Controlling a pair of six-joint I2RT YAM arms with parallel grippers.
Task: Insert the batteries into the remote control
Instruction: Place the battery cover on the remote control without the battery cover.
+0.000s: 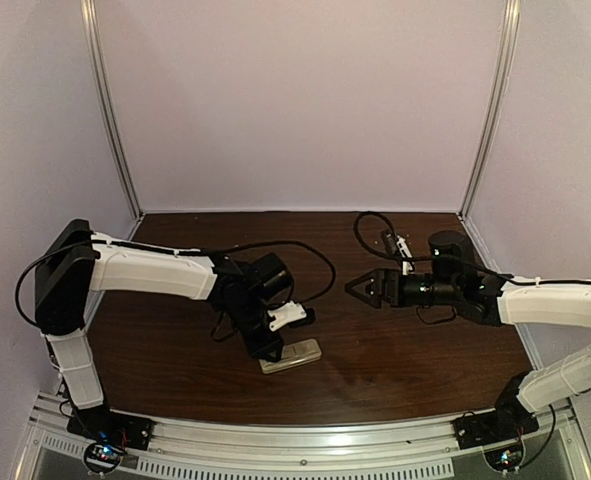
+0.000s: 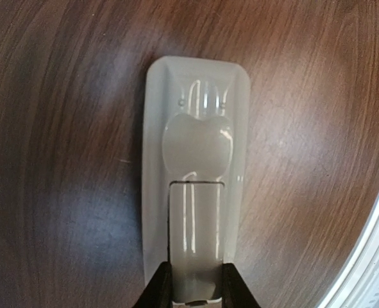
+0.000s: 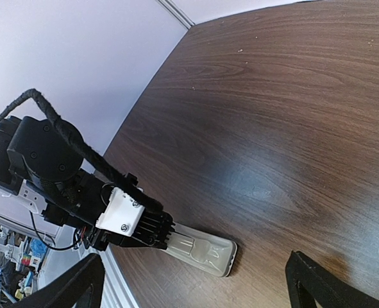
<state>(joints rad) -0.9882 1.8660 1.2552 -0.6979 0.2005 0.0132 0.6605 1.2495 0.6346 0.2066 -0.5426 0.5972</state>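
The remote control (image 1: 300, 354) lies flat on the dark wooden table, back side up, a pale white slab with a long cover strip. It fills the left wrist view (image 2: 195, 147) and shows low in the right wrist view (image 3: 205, 249). My left gripper (image 1: 273, 352) is shut on the remote's near end, with its black fingertips (image 2: 159, 292) on either side of the cover strip. My right gripper (image 1: 360, 288) is open and empty. It hovers above the table right of the remote and points toward it. I cannot make out the batteries.
A looped black cable (image 1: 367, 232) and a small dark-and-white wrist camera are part of my right arm. The metal rail of the table's front edge (image 2: 375, 237) runs close to the remote. Pale walls enclose the table.
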